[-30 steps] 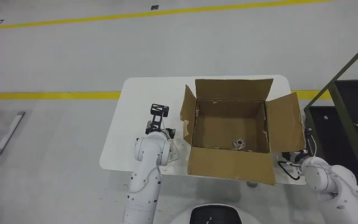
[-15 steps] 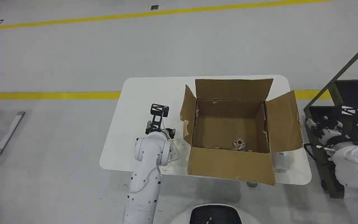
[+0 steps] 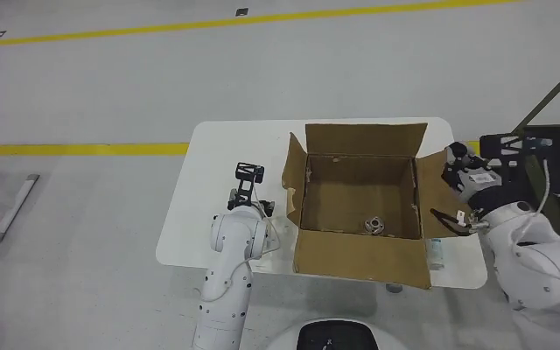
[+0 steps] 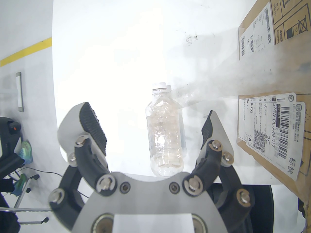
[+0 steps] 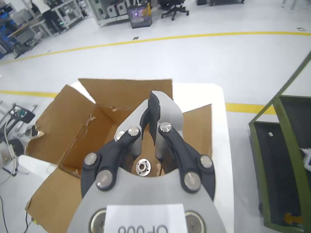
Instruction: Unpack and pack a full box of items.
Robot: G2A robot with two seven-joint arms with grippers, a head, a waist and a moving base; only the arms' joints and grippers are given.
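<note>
Open cardboard box (image 3: pixel 360 255) on the white table (image 3: pixel 219 149), flaps spread outward. At the table's near edge a clear plastic bottle (image 4: pixel 165 134) lies on its side just beside the box's left wall. The left pincer (image 4: pixel 148 116) has its fingers wide apart, framing the bottle in the wrist view without touching it. On the box floor, towards the near wall, rests a small round metal flange (image 3: pixel 374 225). The right pincer (image 5: pixel 151 107), fingers pressed together and holding nothing, hangs over the box's right flap. Right of the table stands a green-framed bin (image 5: pixel 279 132).
</note>
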